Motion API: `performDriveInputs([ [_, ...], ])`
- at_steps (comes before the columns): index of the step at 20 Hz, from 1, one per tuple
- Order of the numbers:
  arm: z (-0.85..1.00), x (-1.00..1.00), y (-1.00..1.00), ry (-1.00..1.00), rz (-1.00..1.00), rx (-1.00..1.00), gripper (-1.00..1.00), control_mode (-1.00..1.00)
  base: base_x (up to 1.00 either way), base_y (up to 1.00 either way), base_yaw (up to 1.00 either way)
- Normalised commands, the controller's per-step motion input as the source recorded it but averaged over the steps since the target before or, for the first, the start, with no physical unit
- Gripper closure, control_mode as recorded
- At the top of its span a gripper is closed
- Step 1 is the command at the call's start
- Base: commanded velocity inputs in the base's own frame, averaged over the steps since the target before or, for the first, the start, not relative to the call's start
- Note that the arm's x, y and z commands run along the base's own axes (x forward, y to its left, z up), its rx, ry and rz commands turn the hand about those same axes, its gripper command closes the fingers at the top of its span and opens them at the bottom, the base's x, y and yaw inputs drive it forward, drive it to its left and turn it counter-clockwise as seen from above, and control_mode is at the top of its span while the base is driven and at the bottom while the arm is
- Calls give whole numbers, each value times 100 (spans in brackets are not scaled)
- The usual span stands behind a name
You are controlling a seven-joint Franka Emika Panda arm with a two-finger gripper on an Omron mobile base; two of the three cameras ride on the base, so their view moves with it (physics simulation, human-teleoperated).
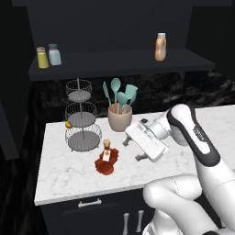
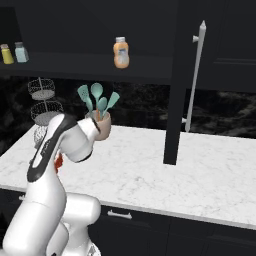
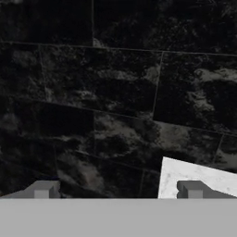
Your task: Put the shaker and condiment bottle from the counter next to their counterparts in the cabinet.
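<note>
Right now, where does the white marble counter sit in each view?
Left base view: the counter spans the lower middle, under the tiered rack.
Right base view: it runs across the middle band, from left edge to right edge.
Hand view: a white corner at lower right, apparently its edge.
Shared landmark: the dark veined backsplash behind it.

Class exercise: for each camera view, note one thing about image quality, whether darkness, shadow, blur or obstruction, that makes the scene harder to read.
Left base view: the cabinet is nearly black, its shelf edge barely separating from the wall. Right base view: the arm hides most of the condiment bottle. Hand view: dim, mottled dark tiles, with a bright corner of counter.
</note>
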Motion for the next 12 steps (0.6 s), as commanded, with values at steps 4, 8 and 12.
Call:
performDriveInputs([
  [4,0,48,-26,0,12,21,-100,-100,0,0,0],
  [8,-17,79,-10,0,16,21,-100,-100,0,0,0],
  [12,-16,55,7,2,7,5,-100,-100,0,0,0],
])
